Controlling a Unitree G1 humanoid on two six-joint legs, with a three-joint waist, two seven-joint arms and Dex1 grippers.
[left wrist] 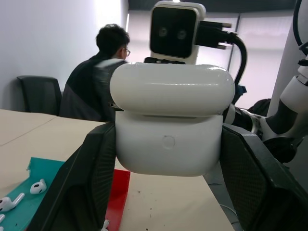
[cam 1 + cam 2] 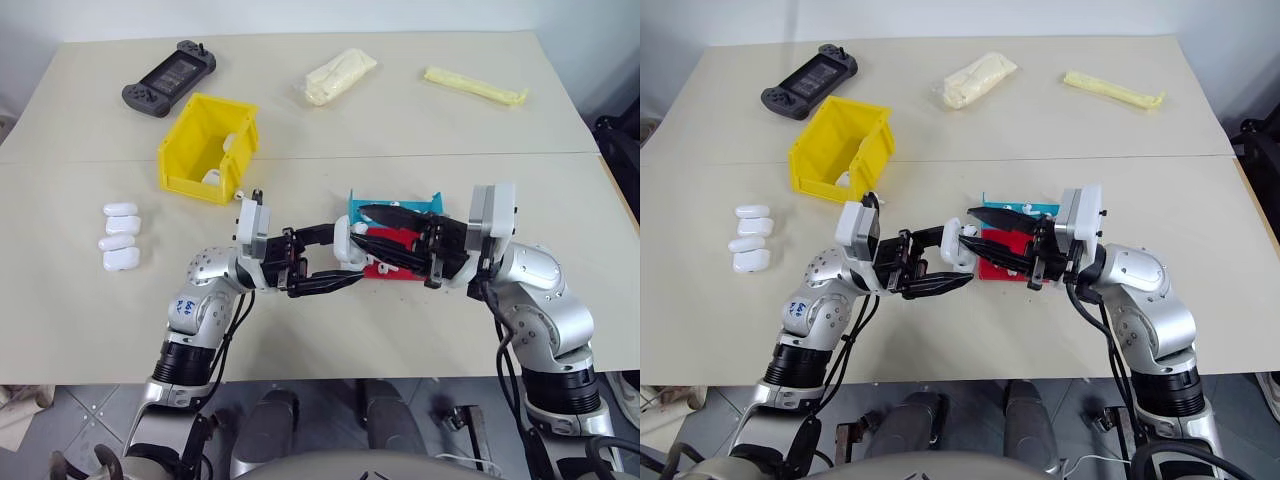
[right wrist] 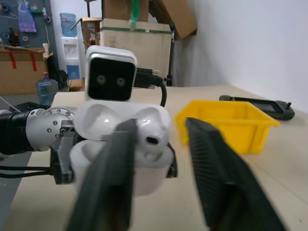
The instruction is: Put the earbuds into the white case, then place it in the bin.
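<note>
Left gripper clamps the white case, lid up; right gripper, fingers spread, seats 1 earbud. Next: draw right gripper back, lid left open for second earbud

My arms: silver-grey rounded metal shells, black ribbed collars at the lower joints, bundles of black cable looping outside each forearm. Left arm has a blue sticker with handwritten marks, lower left of the head view. Each wrist carries a white boxy camera block with a dark front face and two round lenses; a black plug and thick black cable go into its side. My left claw and right claw: two long black tapering fingers each, matte, mounted on black housings. Fingers look broad, dark, faintly textured up close.
</note>
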